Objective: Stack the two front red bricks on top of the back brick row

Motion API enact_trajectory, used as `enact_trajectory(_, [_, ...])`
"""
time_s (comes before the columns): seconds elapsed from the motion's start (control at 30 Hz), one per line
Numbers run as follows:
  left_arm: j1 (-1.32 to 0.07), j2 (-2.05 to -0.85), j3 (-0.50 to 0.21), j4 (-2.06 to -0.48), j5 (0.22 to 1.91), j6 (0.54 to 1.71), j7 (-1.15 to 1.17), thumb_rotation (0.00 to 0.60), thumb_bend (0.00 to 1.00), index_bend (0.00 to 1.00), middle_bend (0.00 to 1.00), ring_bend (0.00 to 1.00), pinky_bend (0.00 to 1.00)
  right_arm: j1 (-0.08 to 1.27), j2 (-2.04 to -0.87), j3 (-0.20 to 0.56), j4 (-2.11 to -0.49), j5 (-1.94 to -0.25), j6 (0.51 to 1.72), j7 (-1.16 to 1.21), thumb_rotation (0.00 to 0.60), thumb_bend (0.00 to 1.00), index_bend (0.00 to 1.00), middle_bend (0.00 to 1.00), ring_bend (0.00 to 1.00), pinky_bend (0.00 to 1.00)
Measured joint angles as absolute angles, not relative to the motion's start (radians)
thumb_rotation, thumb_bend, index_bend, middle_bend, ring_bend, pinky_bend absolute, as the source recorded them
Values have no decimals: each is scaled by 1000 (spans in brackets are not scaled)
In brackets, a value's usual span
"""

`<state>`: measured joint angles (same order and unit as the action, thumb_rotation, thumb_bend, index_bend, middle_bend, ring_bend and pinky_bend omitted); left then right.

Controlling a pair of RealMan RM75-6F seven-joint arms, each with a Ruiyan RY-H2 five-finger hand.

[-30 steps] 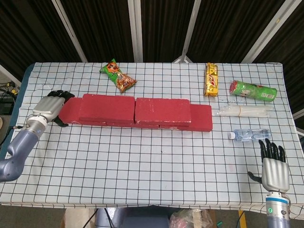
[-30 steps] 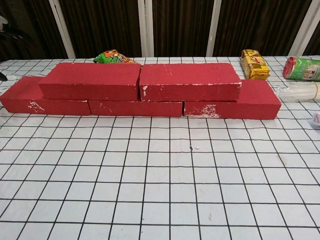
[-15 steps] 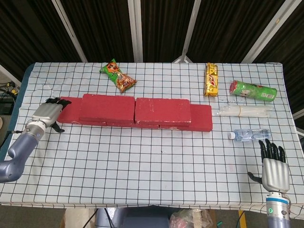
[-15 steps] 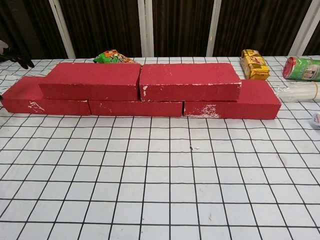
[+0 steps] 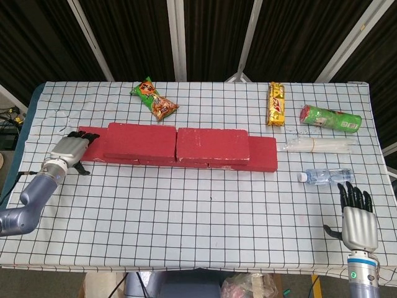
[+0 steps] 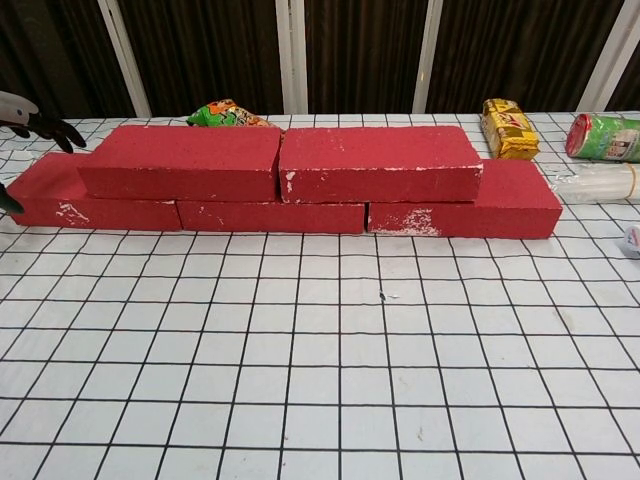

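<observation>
Two upper bricks – left top brick (image 5: 139, 140) and right top brick (image 5: 212, 144) – are sitting side by side on the back brick row (image 5: 263, 154), joints staggered, ends of the lower course sticking out both sides. Stack is looking done or nearly so, judging from this alone.

Left hand (image 5: 72, 149) is hanging at the far left end of the row, fingers spread and reaching toward the end brick (image 6: 45, 190), holding nothing. In chest view its dark fingers and part of its grey hand are showing at the frame edge, just above that end brick; can't tell if they're touching it. Right hand (image 5: 358, 220) is sitting at the near right corner of the table (image 5: 205, 217), fingers extended and apart, empty, well apart from the bricks.

Step in hand, my guess: squaring up / checking the left end, or clearing away. To do it well: keep fingers flat and push along the row axis only, not upward, so the top bricks aren't sliding off their seam. Any withdrawal should be going outward to the left, low risk of clipping the overhanging top brick corner.

Other stuff: snack bag (image 5: 155, 99) behind the row, yellow pack (image 5: 276, 103), green can (image 5: 330, 118), water bottle (image 5: 323, 176) off to the right, none in the way.
</observation>
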<state>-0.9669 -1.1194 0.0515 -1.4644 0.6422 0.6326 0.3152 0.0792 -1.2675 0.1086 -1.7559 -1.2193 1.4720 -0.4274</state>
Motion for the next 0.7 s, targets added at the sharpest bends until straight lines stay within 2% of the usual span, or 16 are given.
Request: enact_trajectory(0.7, [-1007, -1164, 57, -1465, 601, 629, 363, 600, 0, 96, 86, 0, 0, 81, -1268, 109, -1754, -1219, 1471, -424, 600, 134, 36, 0, 0, 0])
